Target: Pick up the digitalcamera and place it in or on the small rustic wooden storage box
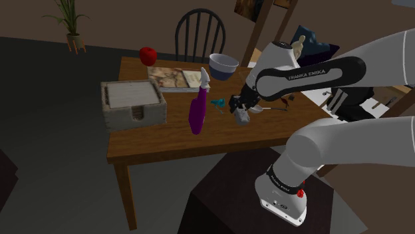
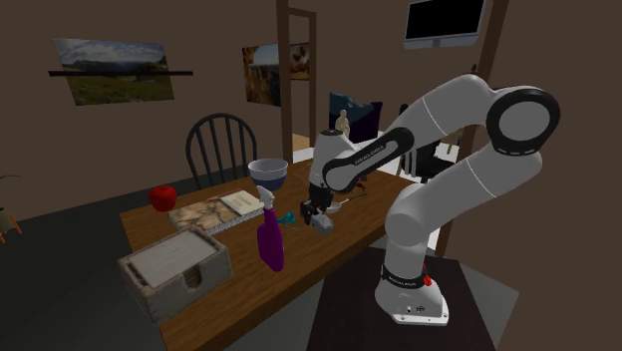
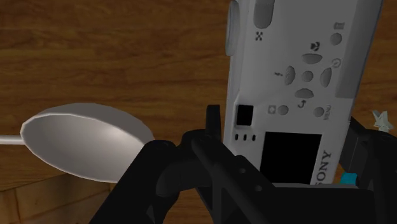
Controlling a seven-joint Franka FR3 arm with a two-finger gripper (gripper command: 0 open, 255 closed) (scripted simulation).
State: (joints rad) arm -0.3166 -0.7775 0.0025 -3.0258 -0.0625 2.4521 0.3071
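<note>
A silver digital camera with buttons and a dark screen is clasped between my black fingers. My gripper is shut on it over the right part of the wooden table, and the camera hangs below the hand. The small weathered wooden box, with a pale flat panel across its top, stands at the table's left end in the shoulder view, well apart from the gripper. In the second exterior view the gripper holds the camera right of the box.
A tall purple bottle stands between the gripper and the box. Behind it lie a book, a red apple, a grey bowl and a small teal object. A spoon lies beside the camera. A chair stands behind the table.
</note>
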